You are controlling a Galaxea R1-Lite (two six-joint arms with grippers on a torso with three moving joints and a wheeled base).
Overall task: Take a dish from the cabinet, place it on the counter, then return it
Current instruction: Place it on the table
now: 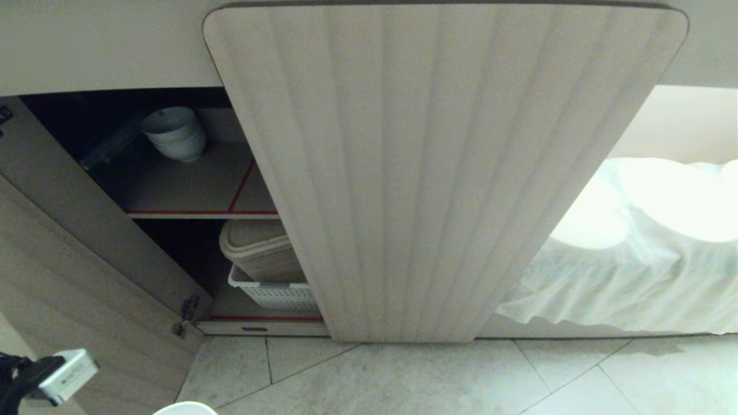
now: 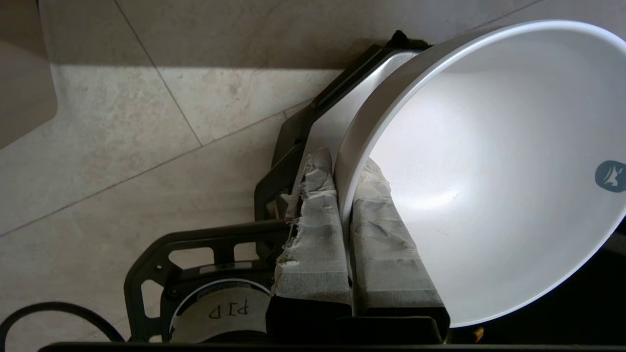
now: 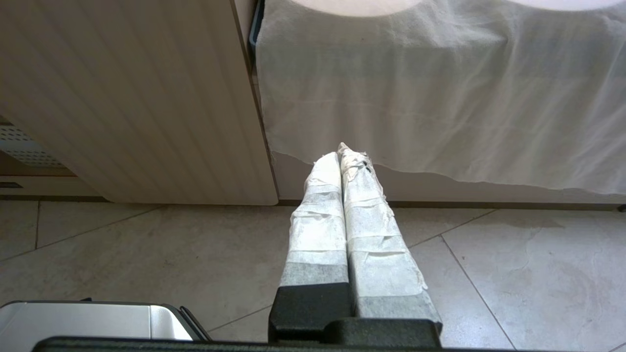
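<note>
My left gripper (image 2: 345, 168) is shut on the rim of the dish (image 2: 489, 171), a plain white bowl, with one taped finger inside and one outside. The bowl hangs tilted above the tiled floor. In the head view only a sliver of the dish's rim (image 1: 184, 408) shows at the bottom edge, in front of the cabinet (image 1: 438, 173). The cabinet's left door (image 1: 75, 248) stands open and its fluted right door is closed. The counter's top is out of view. My right gripper (image 3: 342, 154) is shut and empty, well above the floor.
A stack of white bowls (image 1: 173, 135) sits on the upper red-edged shelf (image 1: 196, 212). Below are a beige lidded container (image 1: 259, 248) and a white basket (image 1: 277, 294). A white cloth (image 1: 634, 259) drapes the opening to the right. The robot's base (image 2: 313, 122) lies under the dish.
</note>
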